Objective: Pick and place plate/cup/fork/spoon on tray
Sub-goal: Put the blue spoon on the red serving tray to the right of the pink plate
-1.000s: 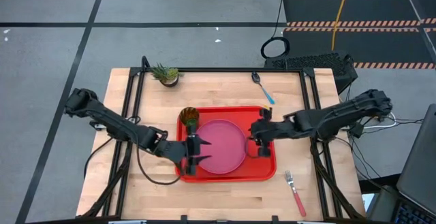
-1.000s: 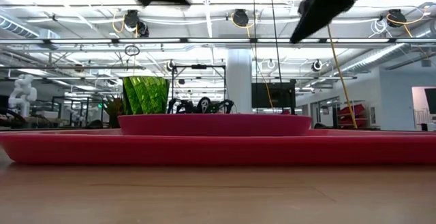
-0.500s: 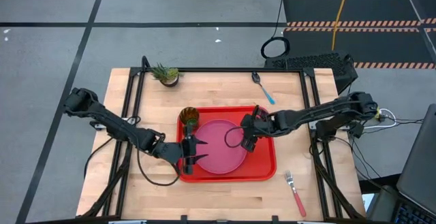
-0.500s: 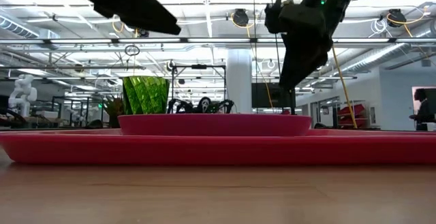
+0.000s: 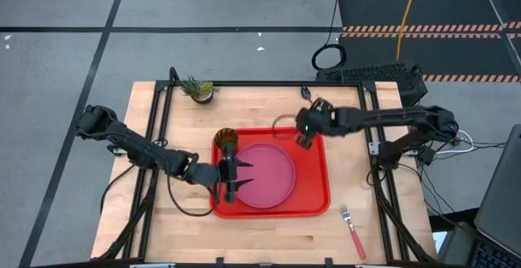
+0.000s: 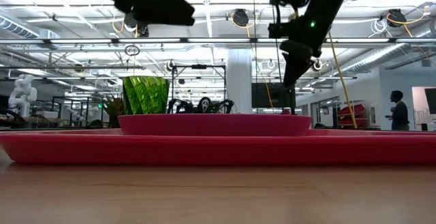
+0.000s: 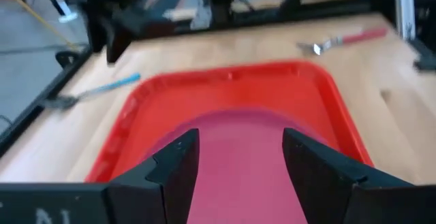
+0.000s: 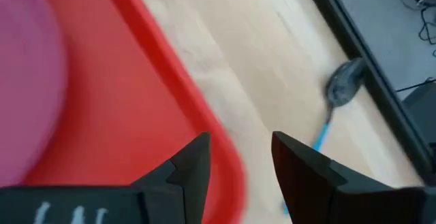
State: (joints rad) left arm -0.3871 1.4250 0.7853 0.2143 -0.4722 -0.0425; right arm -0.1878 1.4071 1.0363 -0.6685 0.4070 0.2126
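The red tray (image 5: 313, 195) lies mid-table with the pink plate (image 5: 269, 174) flat on it and the dark green cup (image 5: 225, 142) upright in its far left corner. My left gripper (image 5: 245, 177) hovers open over the plate's left part (image 7: 238, 183), touching nothing. My right gripper (image 5: 302, 137) hangs open above the tray's far right corner (image 8: 218, 135). The blue-handled spoon (image 8: 335, 96) lies on the wood just beyond it. The red-handled fork (image 5: 353, 228) lies near the table's front right.
A small potted plant (image 5: 198, 89) stands at the far left of the table. A black frame rail (image 5: 269, 83) runs along the far edge. Bare wood lies to the tray's right and along the near edge. A person (image 6: 398, 110) stands far off in the room.
My right gripper has swung from the tray's right rim, across the plate's right side, to the tray's far right corner, toward the spoon, turning as it went. Its fingers stay apart. Plate, cup and tray have not moved.
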